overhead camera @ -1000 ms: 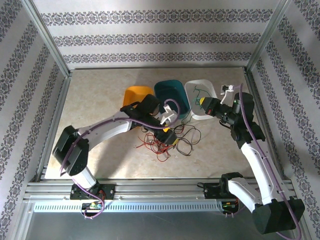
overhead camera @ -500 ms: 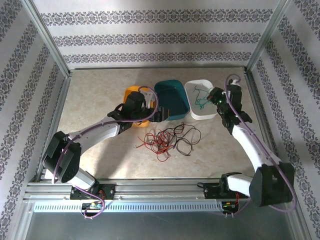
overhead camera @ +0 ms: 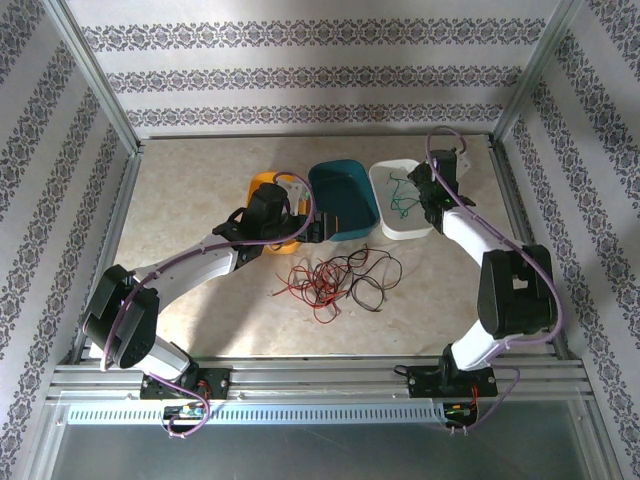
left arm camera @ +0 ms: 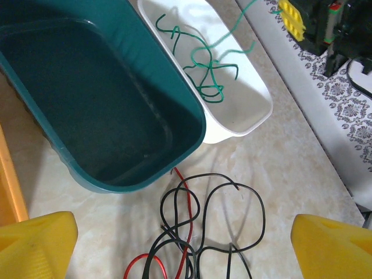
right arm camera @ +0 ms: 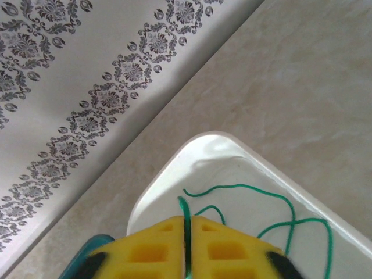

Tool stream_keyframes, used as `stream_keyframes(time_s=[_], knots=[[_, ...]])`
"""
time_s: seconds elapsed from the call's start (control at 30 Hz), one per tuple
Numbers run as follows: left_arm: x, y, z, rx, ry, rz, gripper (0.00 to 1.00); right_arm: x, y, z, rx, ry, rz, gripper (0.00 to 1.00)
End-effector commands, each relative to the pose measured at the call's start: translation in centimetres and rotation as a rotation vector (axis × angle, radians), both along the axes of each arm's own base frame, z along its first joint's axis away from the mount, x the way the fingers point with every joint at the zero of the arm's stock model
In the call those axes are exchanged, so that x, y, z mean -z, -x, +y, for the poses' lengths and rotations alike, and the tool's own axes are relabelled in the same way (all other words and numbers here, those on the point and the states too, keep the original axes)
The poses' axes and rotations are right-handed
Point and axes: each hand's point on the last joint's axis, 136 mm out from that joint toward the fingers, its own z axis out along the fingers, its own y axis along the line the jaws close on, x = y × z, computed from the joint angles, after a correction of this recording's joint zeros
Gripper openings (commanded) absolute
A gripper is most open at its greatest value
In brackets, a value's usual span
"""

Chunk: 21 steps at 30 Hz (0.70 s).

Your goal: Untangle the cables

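A tangle of red and black cables (overhead camera: 335, 280) lies on the table in front of the bins. In the left wrist view, black loops (left arm camera: 232, 192) and a red strand (left arm camera: 187, 203) lie just below my left gripper (left arm camera: 186, 250), which is open wide and holds nothing. It hovers near the teal bin (overhead camera: 345, 200). Green cables (left arm camera: 203, 75) lie curled in the white bin (overhead camera: 385, 215). My right gripper (right arm camera: 187, 244) hangs over that bin's far corner, jaws pressed together on a green cable (right arm camera: 185, 209) that runs up between them.
An orange bin (overhead camera: 262, 185) sits left of the teal bin, partly under my left arm. The white bin's rim (right arm camera: 168, 168) lies near the back wall and the right frame rail. Bare table stretches left of the pile.
My right arm has swung back over the white bin's far corner. My left arm drew back from the pile toward the bins, then held still, its jaws widening a little.
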Motion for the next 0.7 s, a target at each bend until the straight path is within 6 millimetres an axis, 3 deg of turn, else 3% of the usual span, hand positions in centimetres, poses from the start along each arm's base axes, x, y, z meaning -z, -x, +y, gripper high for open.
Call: stream_keyframes(time_s=[0.0, 0.1, 0.37, 0.53, 0.67], knots=[[-1.8, -0.1, -0.2, 0.002, 0.016, -0.046, 0.95, -1.2, -1.3, 1.1, -0.018, -0.021, -0.040, 0.38], [-2.0, -0.1, -0.2, 0.002, 0.014, -0.052, 0.95, -1.2, -0.5, 1.1, -0.026, -0.003, -0.029, 0.55], [-1.0, 0.3, -0.1, 0.023, -0.030, -0.043, 0.96, -4.3, 3.6, 1.7, -0.107, 0.061, -0.066, 0.58], [1.0, 1.3, 0.0, 0.051, -0.120, -0.019, 0.96, -4.2, 8.4, 5.6, -0.323, 0.116, -0.023, 0.57], [3.3, 2.4, -0.6, 0.092, -0.203, 0.018, 0.96, -1.2, 14.1, 10.2, -0.579, 0.199, 0.095, 0.57]])
